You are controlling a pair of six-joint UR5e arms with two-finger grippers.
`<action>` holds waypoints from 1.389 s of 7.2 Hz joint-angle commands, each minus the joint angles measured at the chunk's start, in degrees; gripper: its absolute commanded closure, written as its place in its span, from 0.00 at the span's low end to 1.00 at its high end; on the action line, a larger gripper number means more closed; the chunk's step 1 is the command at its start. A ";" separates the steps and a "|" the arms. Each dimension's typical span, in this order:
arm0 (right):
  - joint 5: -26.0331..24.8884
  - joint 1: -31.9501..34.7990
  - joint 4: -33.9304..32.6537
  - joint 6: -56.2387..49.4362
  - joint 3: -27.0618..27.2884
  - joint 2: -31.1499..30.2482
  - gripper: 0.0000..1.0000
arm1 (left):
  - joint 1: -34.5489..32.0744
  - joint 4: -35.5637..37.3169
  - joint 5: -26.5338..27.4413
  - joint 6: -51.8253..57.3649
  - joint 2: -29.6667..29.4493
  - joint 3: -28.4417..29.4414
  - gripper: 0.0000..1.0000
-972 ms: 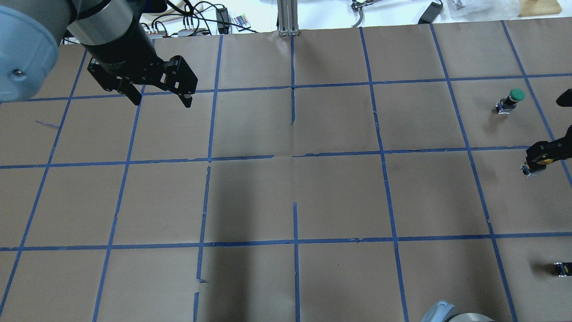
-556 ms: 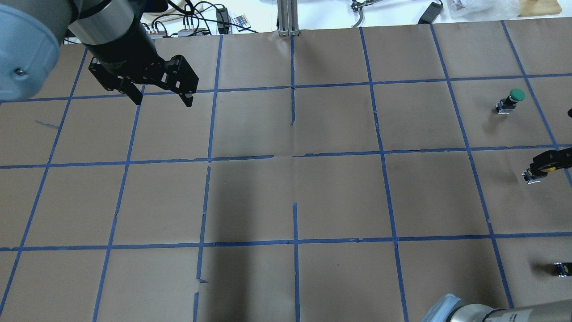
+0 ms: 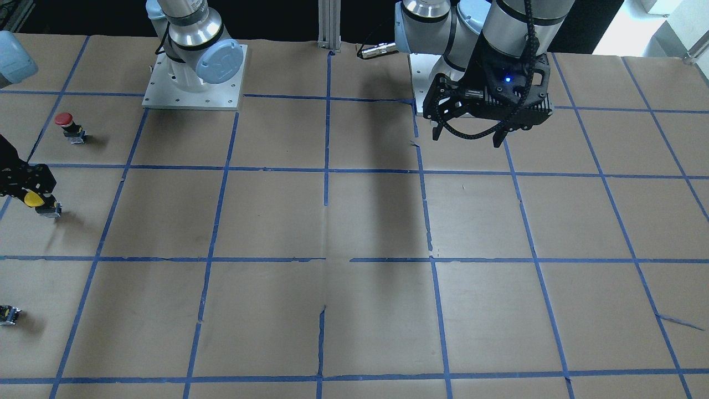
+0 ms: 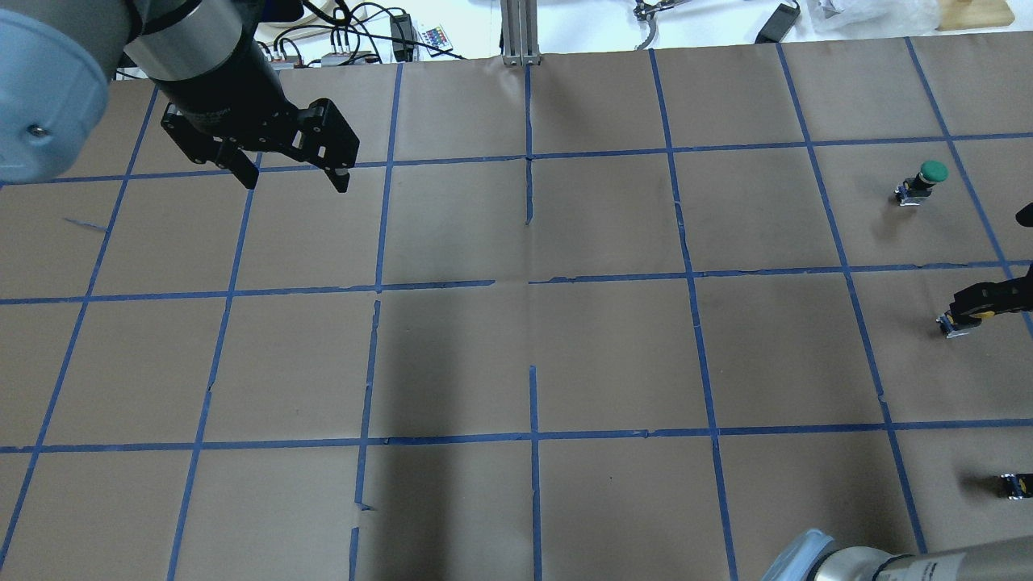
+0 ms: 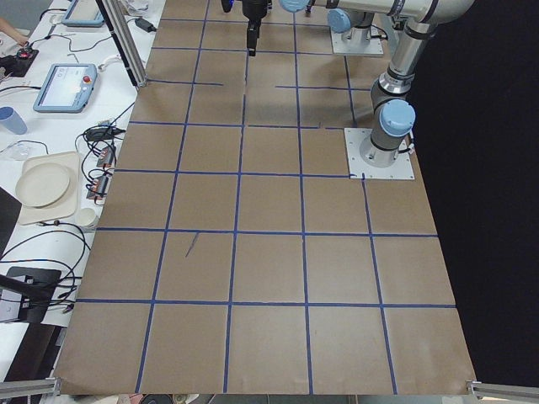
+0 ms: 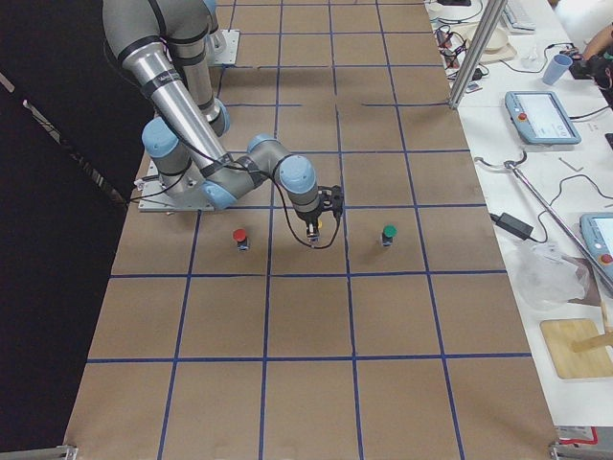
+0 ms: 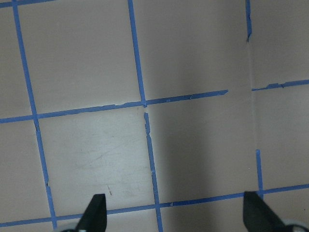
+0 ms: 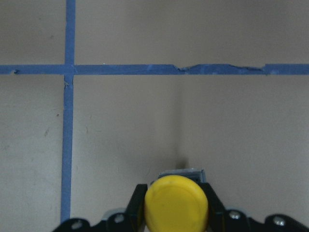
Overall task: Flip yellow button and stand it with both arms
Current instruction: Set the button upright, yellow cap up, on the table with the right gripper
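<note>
Right wrist-mounted view shows the right jaws clamped on the cap of the yellow button (image 8: 176,203), its body pointing down at the table (image 8: 145,121), near its right end, while the left jaws stand apart, far off.

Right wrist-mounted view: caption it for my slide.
Right end effector shut on the yellow button at its cap, blue-taped brown table beyond.

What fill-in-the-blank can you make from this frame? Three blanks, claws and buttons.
The right claw is ____ on the yellow button. The left claw hangs ____ over bare table. The free button nearer the robot has a ____ cap.
Missing: shut; open; red.
</note>
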 commanded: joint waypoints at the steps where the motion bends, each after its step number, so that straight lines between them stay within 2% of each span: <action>1: -0.08 -0.01 -0.64 -0.09 0.41 0.03 0.80 | -0.04 0.02 -0.01 -0.64 0.00 -0.05 0.00; 2: -0.08 -0.01 -0.73 -0.09 0.32 0.46 0.76 | -0.04 -0.07 0.07 -0.91 0.00 -0.05 0.00; 4: -0.08 -0.01 -0.74 0.00 0.23 1.52 0.55 | -0.22 -0.07 0.16 -0.91 0.96 -1.53 0.00; 5: -0.08 -0.01 -0.74 0.52 0.06 1.35 0.31 | -0.22 0.02 0.25 -1.08 1.40 -1.63 0.00; 6: -0.68 -0.01 -0.82 1.49 -0.03 1.43 0.13 | 0.04 0.02 -1.05 -4.04 0.88 -1.37 0.00; 7: -1.21 -0.01 -0.65 2.19 -0.12 1.35 0.01 | -0.13 0.63 -1.42 -6.07 0.27 -0.50 0.00; 9: -5.85 -0.01 1.27 4.03 -1.08 -0.92 0.00 | -0.39 0.55 -1.24 -5.66 0.79 -0.05 0.00; 10: -6.14 0.52 11.29 8.48 -3.26 -6.16 0.00 | 0.65 0.29 -1.50 -5.39 1.14 0.12 0.00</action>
